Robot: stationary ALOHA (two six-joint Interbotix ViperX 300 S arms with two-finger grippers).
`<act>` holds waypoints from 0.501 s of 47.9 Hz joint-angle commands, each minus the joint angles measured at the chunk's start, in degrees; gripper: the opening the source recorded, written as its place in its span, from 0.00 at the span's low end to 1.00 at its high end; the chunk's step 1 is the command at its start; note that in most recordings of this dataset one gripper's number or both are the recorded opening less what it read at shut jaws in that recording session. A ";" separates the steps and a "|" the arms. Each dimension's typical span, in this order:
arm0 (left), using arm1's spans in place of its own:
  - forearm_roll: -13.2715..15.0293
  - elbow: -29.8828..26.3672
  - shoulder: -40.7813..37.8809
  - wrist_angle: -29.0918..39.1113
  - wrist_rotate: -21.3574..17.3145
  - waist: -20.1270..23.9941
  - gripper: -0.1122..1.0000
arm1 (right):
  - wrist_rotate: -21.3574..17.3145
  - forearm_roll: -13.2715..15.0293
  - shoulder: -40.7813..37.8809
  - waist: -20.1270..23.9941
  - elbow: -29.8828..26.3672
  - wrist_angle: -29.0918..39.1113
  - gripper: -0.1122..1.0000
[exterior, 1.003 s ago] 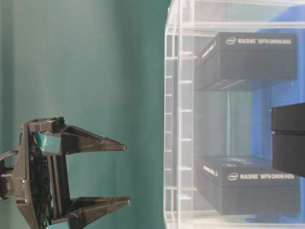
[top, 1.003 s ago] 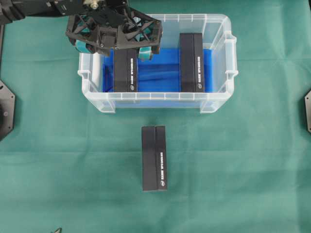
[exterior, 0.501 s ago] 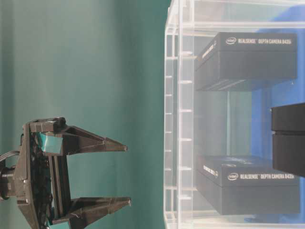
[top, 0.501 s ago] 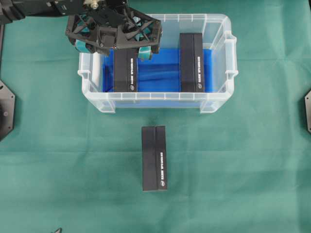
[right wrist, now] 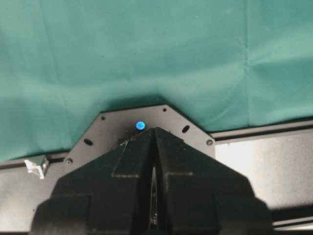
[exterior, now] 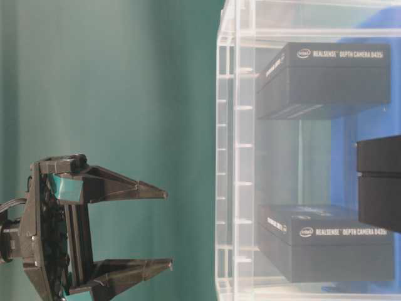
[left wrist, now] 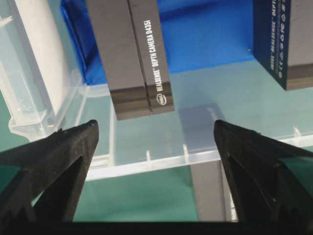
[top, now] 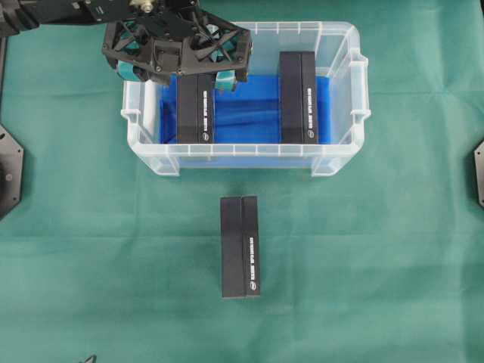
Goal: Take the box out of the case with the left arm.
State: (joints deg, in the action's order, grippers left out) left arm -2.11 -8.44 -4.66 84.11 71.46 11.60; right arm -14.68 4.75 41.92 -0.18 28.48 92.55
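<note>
Jaws on the left gripper are spread wide and hold nothing, poised above the near-side box lying directly beneath them in the case, so I'd judge it best to descend squarely, straddle its narrow width, then squeeze.

The left arm is matte black, a long tubular link ending in a skeletal, triangulated frame that carries the left gripper. Teal pads sit at the finger roots, and brass-coloured hardware shows on the wrist above the frame. Its fingers are dark, grainy wedges tapering to points. The right gripper is blocky black plastic; behind it lies a dark hexagonal base plate with screw holes and a small blue light.
</note>
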 commanded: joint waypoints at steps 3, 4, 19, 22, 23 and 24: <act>-0.26 -0.35 2.11 -0.35 0.18 0.09 0.97 | 0.09 -0.09 -0.09 -0.09 -1.41 0.09 0.10; -0.26 -0.35 2.11 -0.35 0.18 0.09 0.97 | 0.09 -0.09 -0.09 -0.09 -1.41 0.09 0.10; -0.70 0.97 2.11 -1.14 0.26 0.18 0.97 | 0.09 -0.09 -0.09 -0.09 -1.41 0.09 0.10; -1.05 1.41 2.11 -1.93 0.26 0.09 0.97 | 0.00 -0.09 -0.09 -0.09 -1.32 0.09 0.10; -1.23 1.67 2.20 -2.29 0.26 0.09 0.97 | 0.09 -0.09 -0.09 -0.09 -1.32 0.09 0.10; -1.49 1.85 2.20 -2.55 0.26 0.09 0.97 | 0.00 -0.09 -0.09 -0.09 -1.32 0.09 0.10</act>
State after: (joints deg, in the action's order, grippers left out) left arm -2.90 -6.33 -4.66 82.44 71.63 11.60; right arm -14.68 4.75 41.92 -0.18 28.48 92.55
